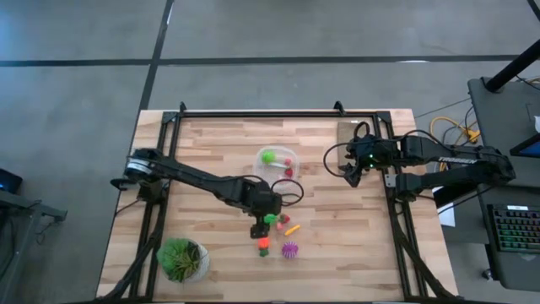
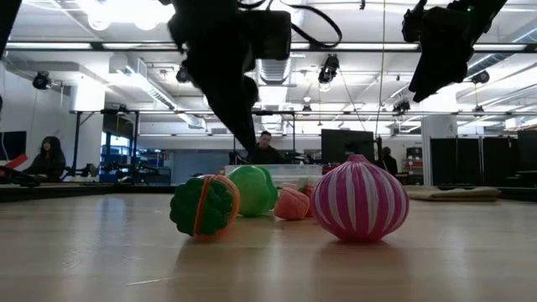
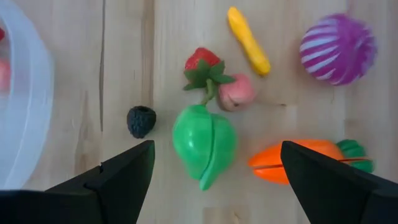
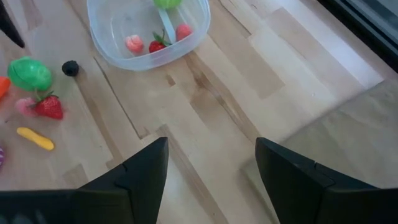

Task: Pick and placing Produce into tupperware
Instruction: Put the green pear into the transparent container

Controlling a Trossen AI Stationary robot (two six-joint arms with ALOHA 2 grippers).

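Hovering my left gripper [image 3: 211, 177] over the green fruit [image 3: 204, 144] beside the tupperware [image 1: 278, 162] — fingers spread to straddle it; right gripper [image 4: 211, 168] idle, spread.

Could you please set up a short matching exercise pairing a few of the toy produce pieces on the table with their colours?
Things:
1. banana-shaped piece
2. striped ball
3. berry
4. carrot

Colours:
A. orange
B. dark, nearly black
C. yellow
D. purple with white stripes

Pairs: 1-C, 2-D, 3-B, 4-A
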